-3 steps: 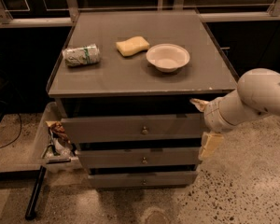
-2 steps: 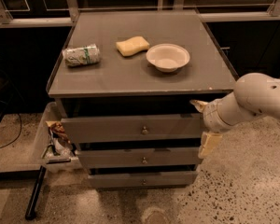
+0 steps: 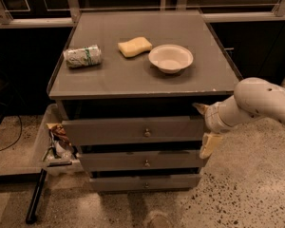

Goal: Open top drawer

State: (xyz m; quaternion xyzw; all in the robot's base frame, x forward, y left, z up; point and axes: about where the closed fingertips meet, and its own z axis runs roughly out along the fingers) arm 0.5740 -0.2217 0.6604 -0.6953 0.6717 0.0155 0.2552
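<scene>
Grey top drawer looks slightly out, not fully open; claw spread at its right end, away from knob. Most pulling likely left.

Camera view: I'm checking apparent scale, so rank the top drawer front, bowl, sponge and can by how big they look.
Largest: wide grey top drawer front
Next: round white bowl
Then: yellow sponge and crumpled green-and-white can, alike, unranked.
The pincer sits at the drawer's right end.
</scene>
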